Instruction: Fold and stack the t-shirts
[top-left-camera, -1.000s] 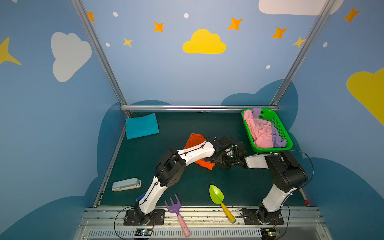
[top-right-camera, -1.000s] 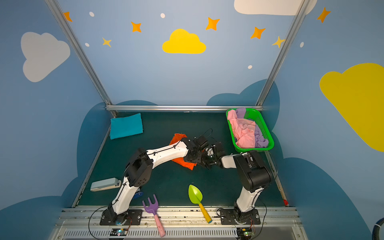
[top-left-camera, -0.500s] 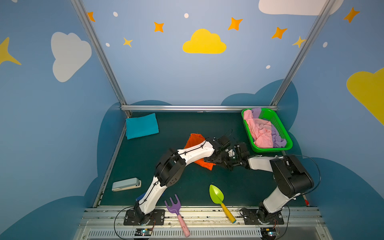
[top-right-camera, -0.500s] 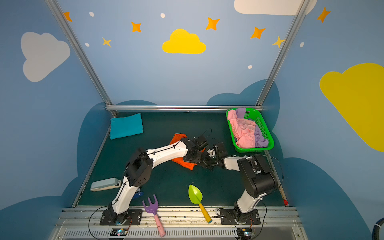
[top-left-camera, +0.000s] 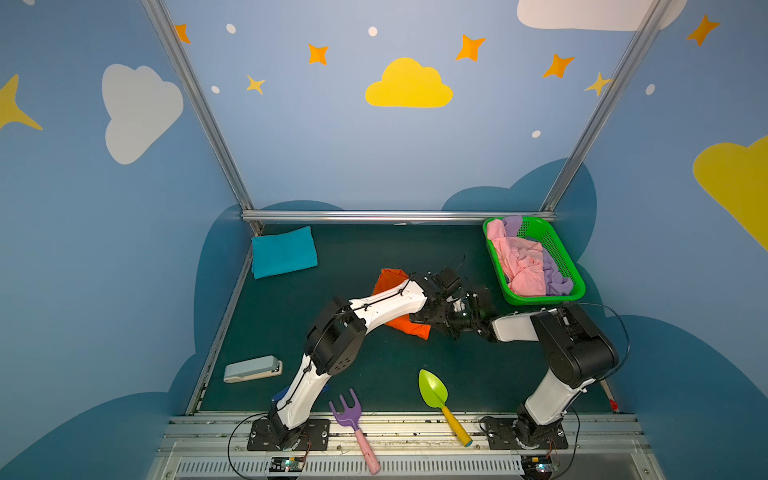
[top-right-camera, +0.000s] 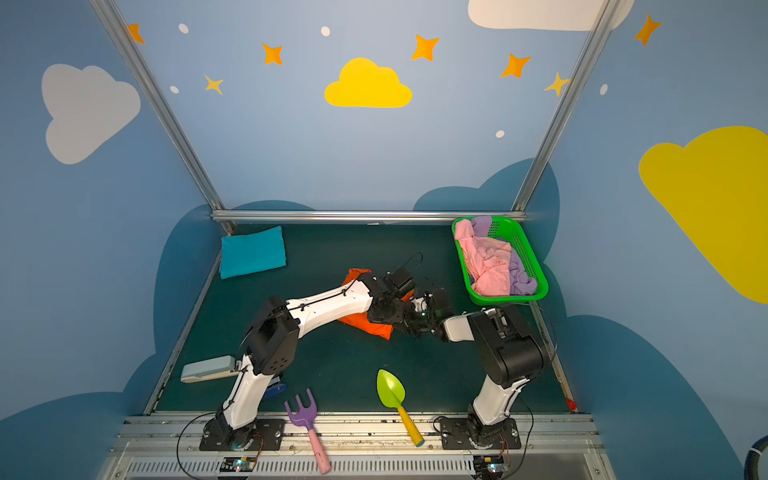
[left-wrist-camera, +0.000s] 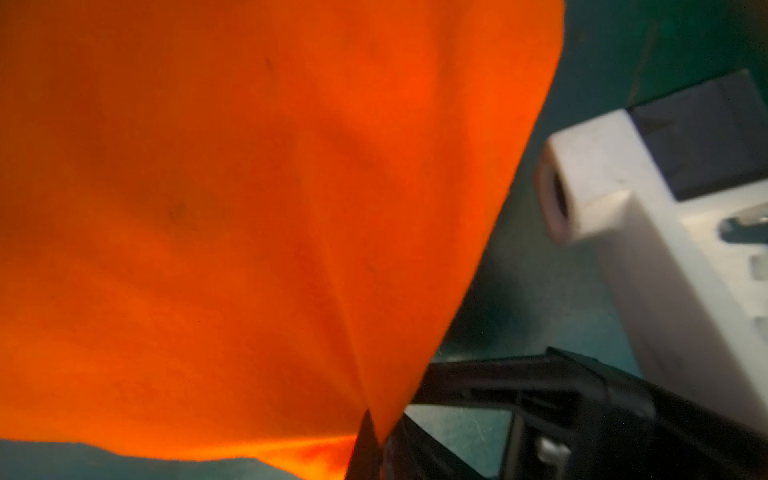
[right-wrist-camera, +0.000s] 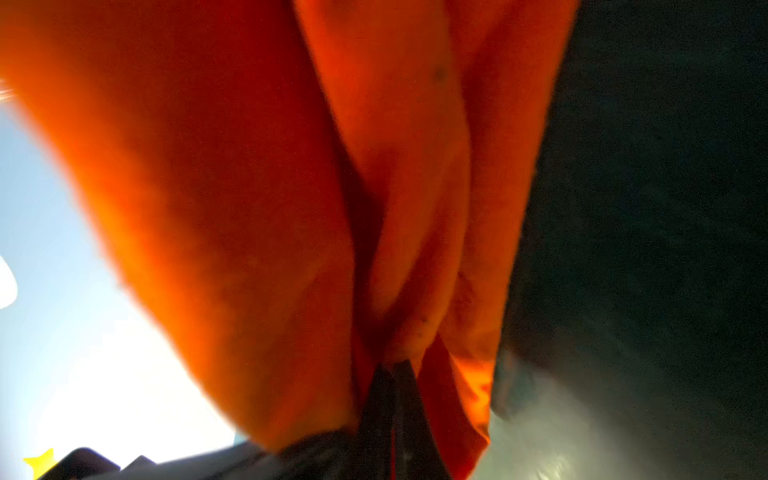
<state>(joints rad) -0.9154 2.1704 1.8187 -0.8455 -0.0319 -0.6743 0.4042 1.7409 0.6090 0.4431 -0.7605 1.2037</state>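
The orange t-shirt (top-left-camera: 409, 327) lies crumpled in the middle of the green mat, partly under my left arm. Both grippers meet at its right edge. My left gripper (left-wrist-camera: 370, 436) is shut on a pinch of orange cloth, and in a top view it is seen low over the shirt (top-left-camera: 422, 318). My right gripper (right-wrist-camera: 392, 374) is shut on a bunched fold of the same shirt (right-wrist-camera: 291, 187), close beside the left one (top-left-camera: 455, 330). A folded teal t-shirt (top-left-camera: 284, 257) lies at the back left. The pink t-shirt (top-left-camera: 521, 266) and the lilac t-shirt (top-left-camera: 555, 280) lie loose in the basket.
The green basket (top-left-camera: 540, 298) stands at the back right, just beyond my right forearm. Near the front edge lie a grey stapler (top-left-camera: 252, 368), a purple toy rake (top-left-camera: 349, 411) and a green toy shovel (top-left-camera: 434, 390). A metal rail (top-left-camera: 395, 216) closes off the back.
My right gripper has shut on the orange cloth. The right arm's elbow is in about the same place as before. The left arm has hardly moved.
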